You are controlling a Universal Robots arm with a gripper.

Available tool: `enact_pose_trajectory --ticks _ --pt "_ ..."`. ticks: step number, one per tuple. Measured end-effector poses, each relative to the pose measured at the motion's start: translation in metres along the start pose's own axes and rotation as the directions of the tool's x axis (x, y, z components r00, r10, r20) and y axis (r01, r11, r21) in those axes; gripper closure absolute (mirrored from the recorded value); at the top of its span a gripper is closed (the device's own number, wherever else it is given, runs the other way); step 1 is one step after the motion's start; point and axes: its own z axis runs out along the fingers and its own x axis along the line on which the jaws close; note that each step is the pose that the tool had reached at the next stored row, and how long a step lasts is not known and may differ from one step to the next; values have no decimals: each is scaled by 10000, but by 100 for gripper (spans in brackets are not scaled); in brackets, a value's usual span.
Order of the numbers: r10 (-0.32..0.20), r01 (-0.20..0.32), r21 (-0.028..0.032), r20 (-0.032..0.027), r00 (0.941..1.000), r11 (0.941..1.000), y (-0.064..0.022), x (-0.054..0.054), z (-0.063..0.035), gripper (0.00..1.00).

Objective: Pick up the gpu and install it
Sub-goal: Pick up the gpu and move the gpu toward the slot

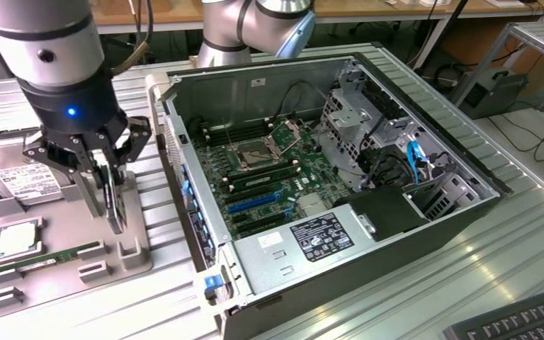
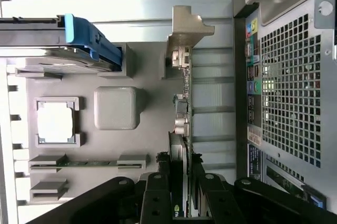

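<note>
The gripper [image 1: 107,211] is at the exterior view's left, low over the grey tray [image 1: 142,205]. Its two fingers [image 2: 158,192] are part way open and squeeze the gpu [image 2: 182,113] from both sides. The gpu hangs upright above the tray, with its silver bracket [image 2: 187,29] at the far end from the fingers. The card is lifted off the tray. A hard drive [image 1: 22,180], a square chip [image 1: 17,239] and a green memory stick [image 1: 50,256] lie in the tray nearby. The open computer case [image 1: 253,85] sits in the middle, just beside the tray, with its green board [image 1: 272,177] showing.
</note>
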Motion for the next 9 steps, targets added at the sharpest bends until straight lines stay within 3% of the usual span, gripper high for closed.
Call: enact_pose_trajectory --ticks 5,9 --pt "-4 4 -2 0 10000 10000 5 -37 -241 74" --pt "-5 5 -6 -2 10000 10000 6 -131 -454 74"
